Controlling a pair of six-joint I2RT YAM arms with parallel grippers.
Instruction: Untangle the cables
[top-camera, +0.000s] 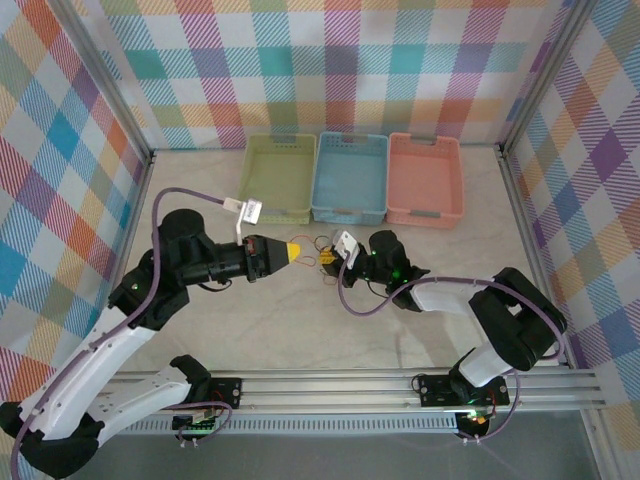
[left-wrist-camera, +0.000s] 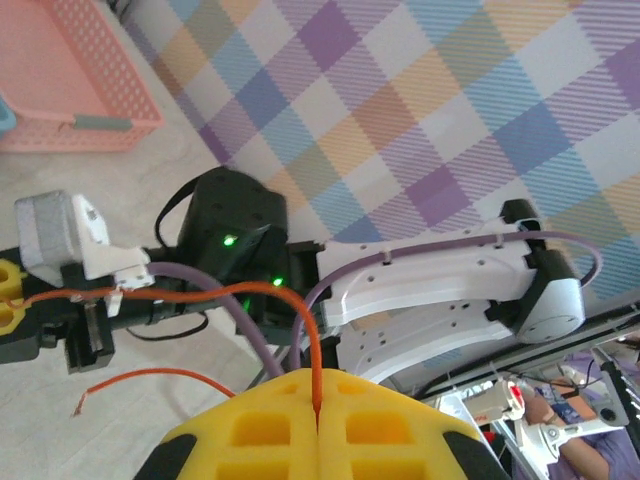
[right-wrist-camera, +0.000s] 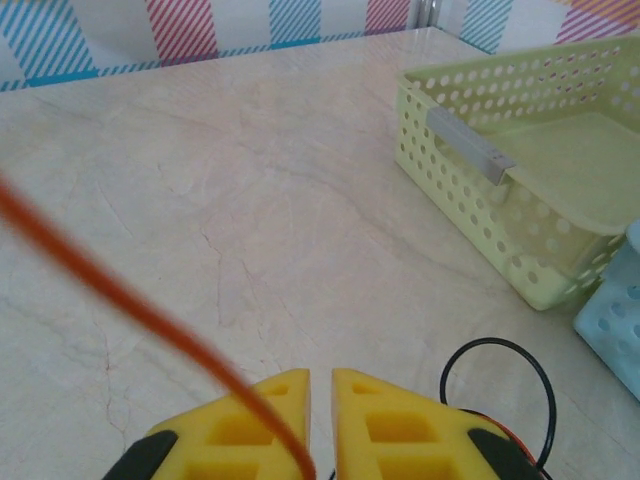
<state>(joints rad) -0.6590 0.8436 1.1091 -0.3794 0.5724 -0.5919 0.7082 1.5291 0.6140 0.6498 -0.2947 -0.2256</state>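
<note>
The left hand (left-wrist-camera: 318, 402) is pressed tight on an orange cable (left-wrist-camera: 313, 365), which rises from between its yellow fingers and bends away, running slack to the right hand (top-camera: 329, 262). The two hands meet near the middle of the desk (top-camera: 260, 330), just in front of the baskets. The right hand's fingers are almost together, with the orange cable passing between them. A black cable (right-wrist-camera: 500, 348) loops on the desk beside it. Behind stand a green basket (top-camera: 280, 180), a blue basket (top-camera: 350, 178) and a pink basket (top-camera: 425, 178).

Three baskets (top-camera: 349, 180) behind the cables (top-camera: 322, 250)
</note>
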